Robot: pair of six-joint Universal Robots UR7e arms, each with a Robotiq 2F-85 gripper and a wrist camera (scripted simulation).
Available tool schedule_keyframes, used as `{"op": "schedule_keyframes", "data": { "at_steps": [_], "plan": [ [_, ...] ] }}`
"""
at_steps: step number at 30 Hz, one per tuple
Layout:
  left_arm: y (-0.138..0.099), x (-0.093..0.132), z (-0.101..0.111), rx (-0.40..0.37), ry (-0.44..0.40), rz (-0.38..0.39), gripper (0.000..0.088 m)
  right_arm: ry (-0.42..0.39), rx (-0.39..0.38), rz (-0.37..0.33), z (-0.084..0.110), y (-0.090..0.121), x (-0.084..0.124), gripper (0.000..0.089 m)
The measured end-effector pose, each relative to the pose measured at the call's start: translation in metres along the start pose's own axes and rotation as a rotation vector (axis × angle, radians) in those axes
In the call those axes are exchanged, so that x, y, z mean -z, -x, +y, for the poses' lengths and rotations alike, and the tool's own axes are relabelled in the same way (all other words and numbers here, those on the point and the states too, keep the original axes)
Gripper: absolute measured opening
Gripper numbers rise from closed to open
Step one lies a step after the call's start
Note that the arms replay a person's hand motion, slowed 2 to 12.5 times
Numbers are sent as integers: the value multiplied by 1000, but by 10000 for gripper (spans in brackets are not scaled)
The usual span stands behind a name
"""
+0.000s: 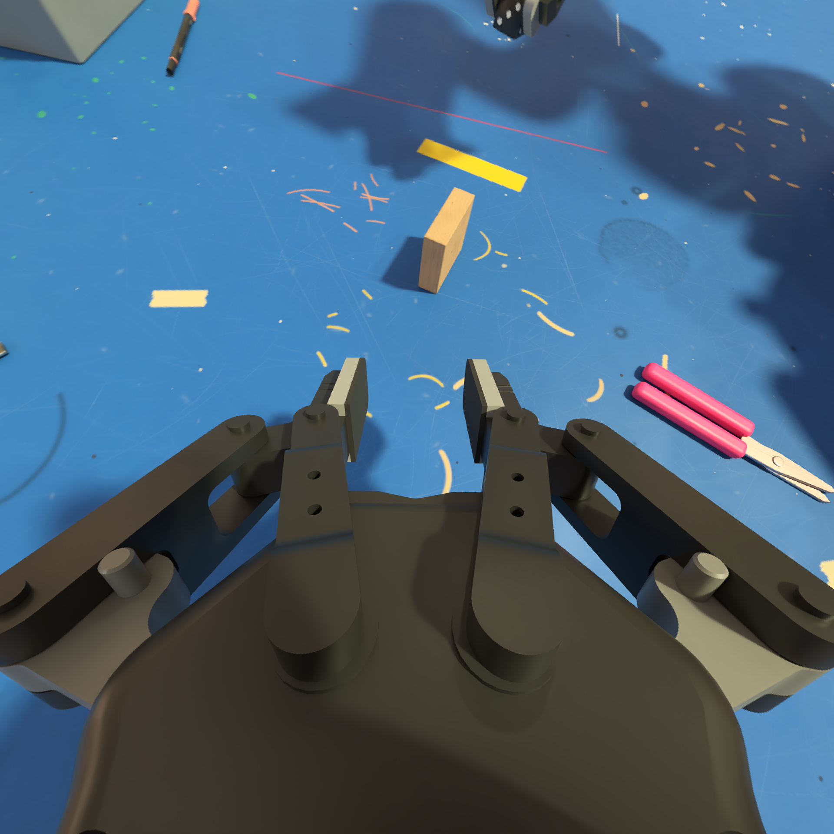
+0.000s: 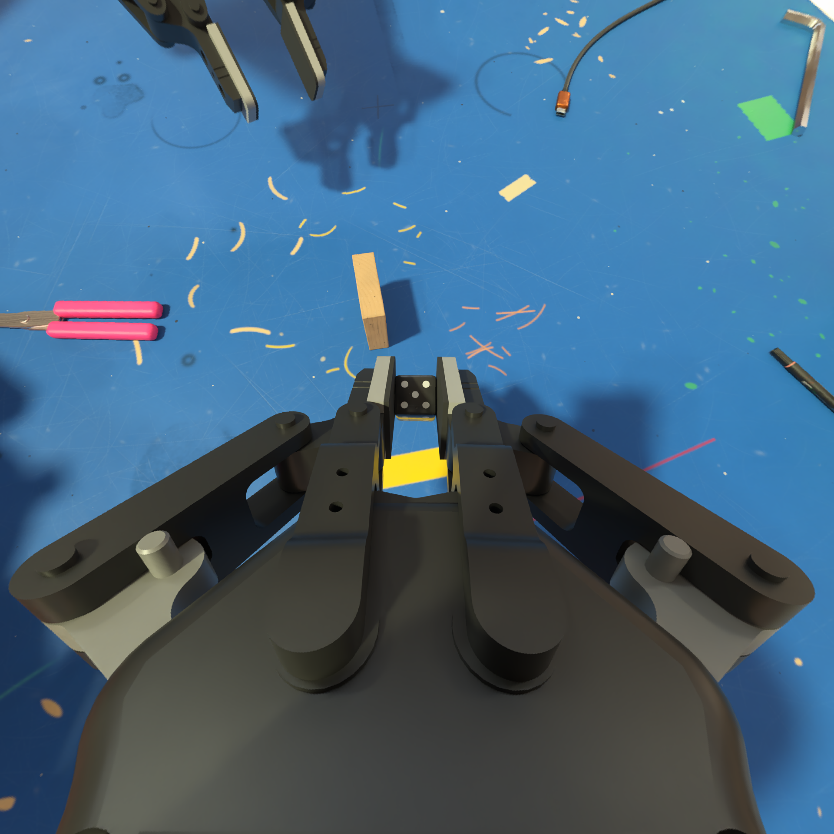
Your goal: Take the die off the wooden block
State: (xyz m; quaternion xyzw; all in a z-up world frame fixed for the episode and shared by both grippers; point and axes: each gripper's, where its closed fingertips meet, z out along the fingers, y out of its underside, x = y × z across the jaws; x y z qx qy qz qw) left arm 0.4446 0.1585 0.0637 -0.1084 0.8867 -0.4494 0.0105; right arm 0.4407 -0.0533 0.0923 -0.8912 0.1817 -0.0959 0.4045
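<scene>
Right wrist view, left to right: pink-handled scissors (image 2: 104, 320) lie flat at the far left of the blue table (image 2: 632, 280); my left gripper (image 2: 284, 101) hangs at upper left, fingers spread apart and empty; the wooden block (image 2: 370, 300) stands on its narrow edge near the centre, nothing on top of it; just in front of it, my right gripper (image 2: 415, 388) is closed on the black die (image 2: 415, 396), both pads touching its sides, the die raised clear of the table above a yellow strip (image 2: 413, 467); a cream strip (image 2: 517, 187) lies right of centre; a black cable (image 2: 586, 58) with an orange plug, a green patch (image 2: 765, 117) and a metal hex key (image 2: 810, 67) occupy the upper right; a dark pen (image 2: 803, 379) lies at the right edge.

Left wrist view: a grey box (image 1: 63, 27) sits in the upper left corner.
</scene>
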Motion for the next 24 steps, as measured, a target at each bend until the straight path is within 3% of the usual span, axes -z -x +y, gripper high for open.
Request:
{"op": "schedule_keyframes", "data": {
  "at_steps": [11,24],
  "plan": [
    [6,19,8,68,-29,-83,412,6,26,-81,-3,-1,-22,161],
    [0,10,8,60,-32,-73,412,12,43,-115,-6,-1,-31,161]
  ]
}}
